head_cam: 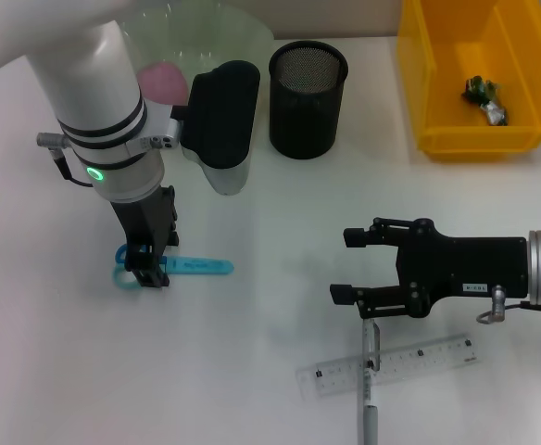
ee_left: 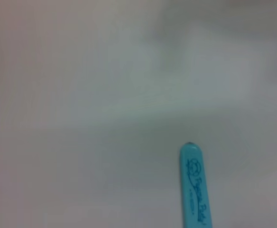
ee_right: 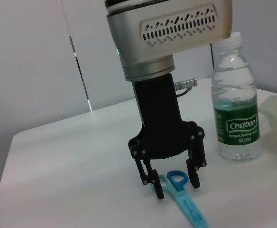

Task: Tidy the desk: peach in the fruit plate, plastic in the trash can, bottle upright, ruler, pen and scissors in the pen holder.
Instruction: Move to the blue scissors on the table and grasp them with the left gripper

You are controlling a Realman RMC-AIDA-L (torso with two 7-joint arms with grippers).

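Light-blue scissors (head_cam: 182, 267) lie on the white desk; their closed tip shows in the left wrist view (ee_left: 194, 190). My left gripper (head_cam: 147, 271) points straight down over the handle end. In the right wrist view it (ee_right: 175, 183) is open, with the fingers on either side of the handle rings (ee_right: 176, 177). My right gripper (head_cam: 347, 267) is open and empty, just above a clear ruler (head_cam: 391, 366) and a grey pen (head_cam: 370, 389) lying across it. A water bottle (ee_right: 235, 109) stands upright. A pink peach (head_cam: 164, 82) lies in the clear fruit plate (head_cam: 243, 28).
A black mesh pen holder (head_cam: 308, 97) stands at the back centre. A yellow bin (head_cam: 437, 139) at the back right holds a plastic wrapper (head_cam: 484, 97). The bottle (head_cam: 226, 181) stands hidden by my left arm in the head view.
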